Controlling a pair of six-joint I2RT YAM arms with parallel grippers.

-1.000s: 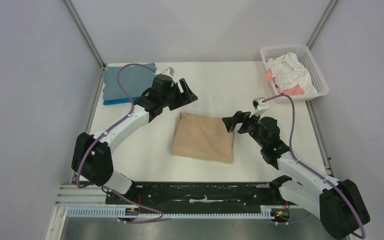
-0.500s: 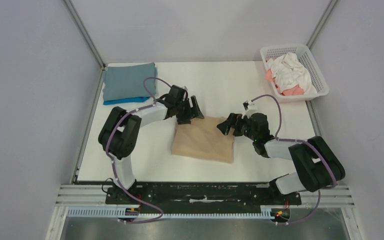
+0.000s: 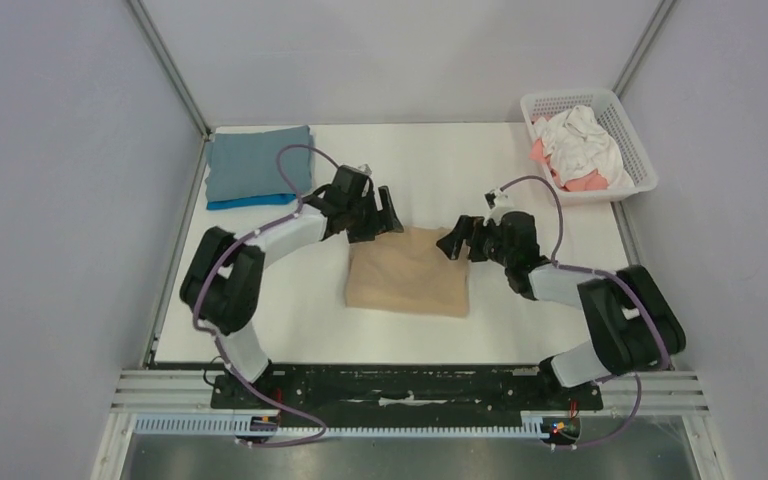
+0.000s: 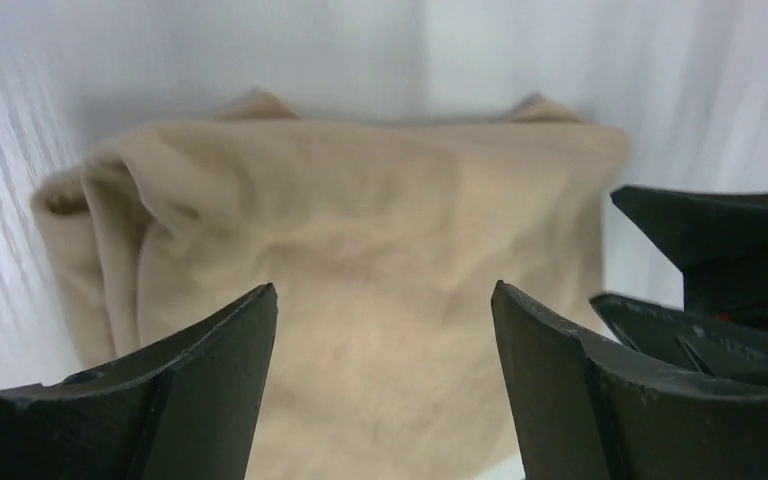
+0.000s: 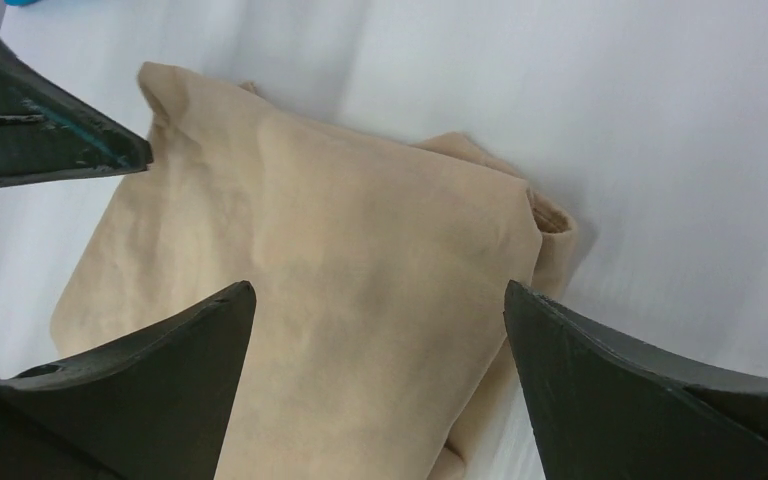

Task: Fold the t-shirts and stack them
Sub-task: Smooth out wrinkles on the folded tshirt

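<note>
The folded tan-beige t-shirt (image 3: 408, 275) lies in the middle of the table; it also shows in the left wrist view (image 4: 360, 260) and the right wrist view (image 5: 330, 290). My left gripper (image 3: 388, 213) is open at its far left corner, just above the cloth. My right gripper (image 3: 455, 240) is open at its far right corner, holding nothing. A folded grey-blue t-shirt (image 3: 258, 163) lies on a bright blue one (image 3: 235, 203) at the far left. White (image 3: 585, 140) and coral-pink (image 3: 585, 183) shirts lie in the basket.
The white lattice basket (image 3: 632, 130) stands at the far right corner. Metal frame posts and grey walls enclose the white table (image 3: 290, 300). The arm bases sit on the black rail (image 3: 400, 385) at the near edge.
Both grippers have come in to the tan shirt's far corners from higher and further out. The shirt has been squared slightly; its far edge now lies straighter.
</note>
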